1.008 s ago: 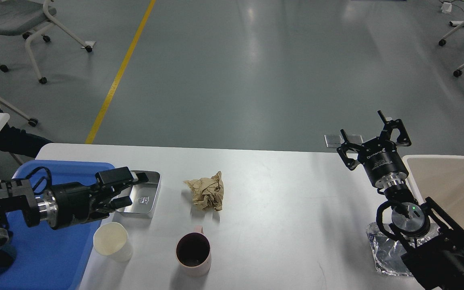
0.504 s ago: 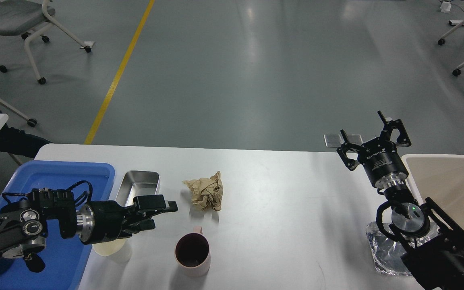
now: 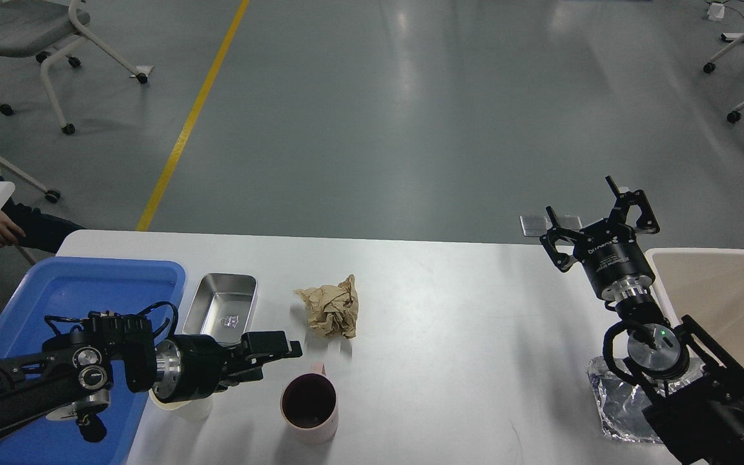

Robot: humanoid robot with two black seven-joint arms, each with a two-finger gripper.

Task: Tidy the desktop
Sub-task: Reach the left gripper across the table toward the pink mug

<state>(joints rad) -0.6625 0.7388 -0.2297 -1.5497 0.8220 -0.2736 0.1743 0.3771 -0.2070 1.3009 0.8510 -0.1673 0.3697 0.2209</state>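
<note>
Desk (image 3: 462, 336): white, matte, rounded corners.
Clutter: crumpled paper (image 3: 329, 306), pink mug (image 3: 309, 402).
My left hand (image 3: 281, 356): grip unclear.
My right hand (image 3: 595, 216): released.

Blue tray (image 3: 88, 284), pink mug (image 3: 309, 407), brown paper (image 3: 330, 314).

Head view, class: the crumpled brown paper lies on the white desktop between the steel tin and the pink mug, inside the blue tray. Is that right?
Not quite. The crumpled brown paper lies on the bare white desktop, not inside the blue tray, which sits at the left end. The head view shows it right of the steel tin and beyond the pink mug.
</note>
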